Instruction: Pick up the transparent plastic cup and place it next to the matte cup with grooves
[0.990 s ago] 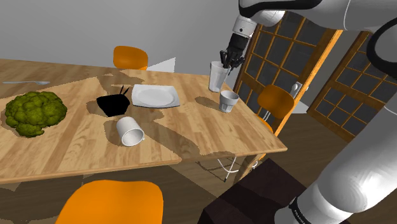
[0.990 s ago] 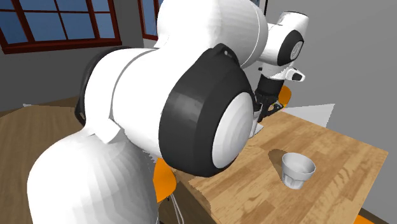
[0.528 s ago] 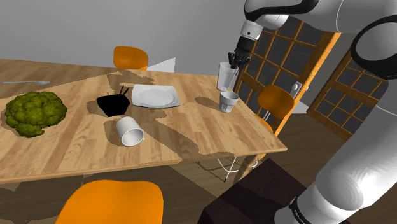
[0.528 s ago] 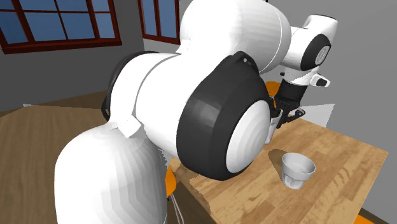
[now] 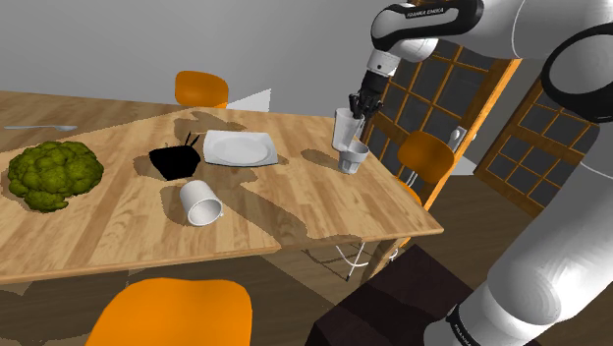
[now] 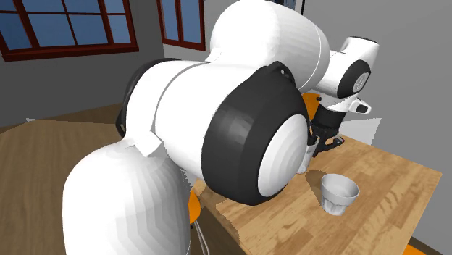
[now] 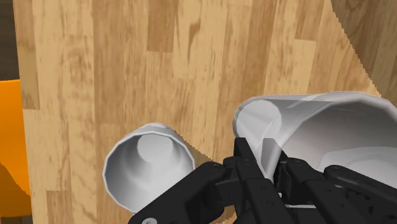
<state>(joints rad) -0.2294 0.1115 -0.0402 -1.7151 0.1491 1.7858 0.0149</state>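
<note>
My black gripper [image 5: 362, 101] is shut on the rim of a tall clear cup [image 5: 345, 128], which it holds upright over the table's far right end. One finger is inside the cup and the other outside. A short grey grooved cup [image 5: 354, 155] stands on the wooden table [image 5: 275, 211], right in front of the held cup. In the wrist view the fingers [image 7: 251, 167] clasp the clear cup's wall [image 7: 318, 124], with the grooved cup [image 7: 149, 167] close beside it. In the second exterior view the gripper [image 6: 324, 138] and clear cup [image 6: 308, 154] show beyond my arm, near the grooved cup [image 6: 338, 193].
A white mug [image 5: 201, 203] lies on its side mid-table. Behind it are a black bowl [image 5: 175, 161] and a white square plate [image 5: 239, 147]. A green leafy clump [image 5: 54, 174] sits at the left. Orange chairs [image 5: 425, 155] ring the table; glazed doors stand behind.
The gripper carried the clear cup toward the shoulder view's right, then lowered it until it hangs just behind the grooved cup. The grip stayed shut.
</note>
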